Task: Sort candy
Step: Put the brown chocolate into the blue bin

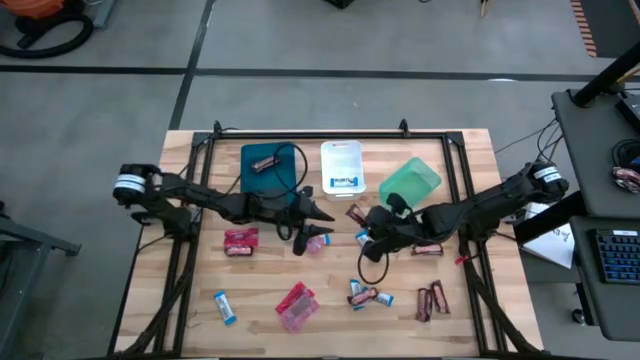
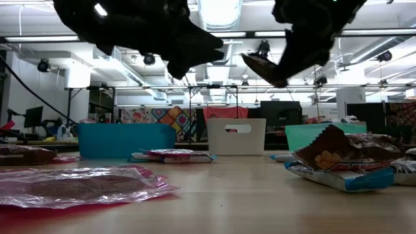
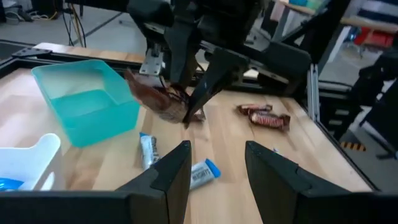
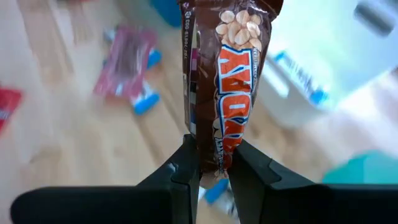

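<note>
The right claw (image 4: pixel 213 163) holds a brown candy bar (image 4: pixel 227 81) above the desk (image 1: pixel 260 300). The left claw (image 3: pixel 217 163) is open and holds nothing.

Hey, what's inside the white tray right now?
The white tray holds one blue-and-white candy bar, lying near its front edge in the overhead view. The rest of its floor looks bare. From table height its wall hides the inside, so nothing more can be checked.

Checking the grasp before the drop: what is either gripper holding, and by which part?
The right gripper pinches a brown candy bar by one end; the left gripper holds nothing.
</note>
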Motion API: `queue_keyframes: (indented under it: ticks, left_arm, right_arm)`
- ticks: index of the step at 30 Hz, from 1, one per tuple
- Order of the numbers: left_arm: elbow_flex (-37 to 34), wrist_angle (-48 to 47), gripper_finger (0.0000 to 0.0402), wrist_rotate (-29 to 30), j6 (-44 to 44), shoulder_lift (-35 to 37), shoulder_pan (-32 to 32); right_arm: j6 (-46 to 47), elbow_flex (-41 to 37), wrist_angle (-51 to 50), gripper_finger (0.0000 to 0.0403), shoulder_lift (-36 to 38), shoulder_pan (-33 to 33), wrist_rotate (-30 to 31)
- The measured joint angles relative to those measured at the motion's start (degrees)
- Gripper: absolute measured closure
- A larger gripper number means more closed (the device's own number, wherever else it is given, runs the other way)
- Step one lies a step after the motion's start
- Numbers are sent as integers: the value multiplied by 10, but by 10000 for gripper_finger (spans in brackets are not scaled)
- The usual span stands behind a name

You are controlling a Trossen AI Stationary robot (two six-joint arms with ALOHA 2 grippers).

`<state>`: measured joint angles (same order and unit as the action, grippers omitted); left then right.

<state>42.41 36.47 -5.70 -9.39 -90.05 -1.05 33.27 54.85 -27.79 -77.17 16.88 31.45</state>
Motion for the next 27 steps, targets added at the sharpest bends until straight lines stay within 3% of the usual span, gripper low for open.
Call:
queue_keyframes:
  ticks: [5,10,27]
  left_arm:
    - [0,73,267,7,-28,-37,2]
    - [1,113,267,52,-59,-57,7]
    - [0,179,267,82,-88,-63,11]
  right_arm:
    - [-61,0,63,340,-15,0,45]
    - [-111,0,115,340,-21,0,60]
    - [-115,0,124,340,-44,0,65]
